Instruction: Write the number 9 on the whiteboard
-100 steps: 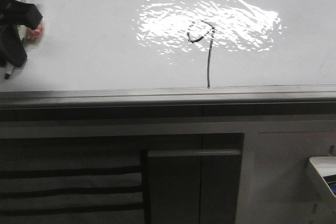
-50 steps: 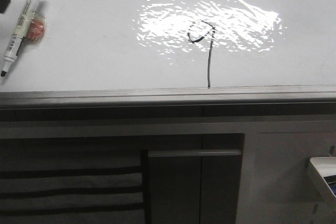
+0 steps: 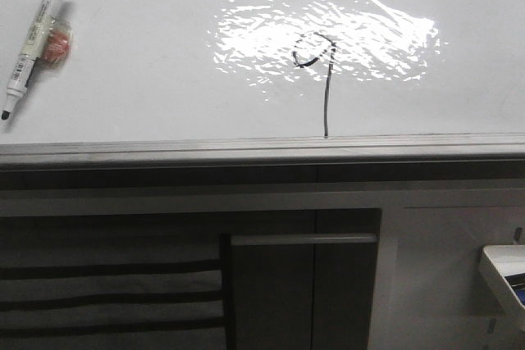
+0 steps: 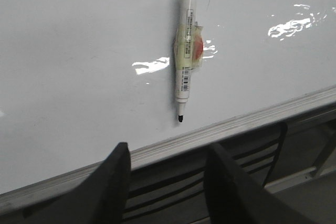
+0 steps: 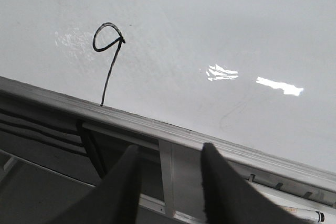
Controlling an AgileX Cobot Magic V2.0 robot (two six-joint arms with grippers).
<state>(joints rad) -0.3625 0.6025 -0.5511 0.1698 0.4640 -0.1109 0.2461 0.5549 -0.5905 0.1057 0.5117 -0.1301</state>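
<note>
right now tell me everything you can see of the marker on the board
The marker is a slim white pen with a black end cap and an exposed black tip. A printed label runs down its barrel, and a red-and-yellowish lump is fixed at mid-barrel. It lies slanted on the whiteboard, tip toward the grey edge strip, with no claw touching it.

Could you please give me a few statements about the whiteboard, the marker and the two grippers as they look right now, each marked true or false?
1. A thin black hand-drawn number 9 is on the glossy white-grey whiteboard. True.
2. The white marker pen with a black cap end lies on the board, held by nothing. True.
3. The left gripper is shut on the marker. False: its fingers are apart and empty, away from the pen.
4. The 9's tail stops well short of the grey metal edge strip. False: it runs down to the strip.
5. The right gripper is open, holding nothing. True.
</note>
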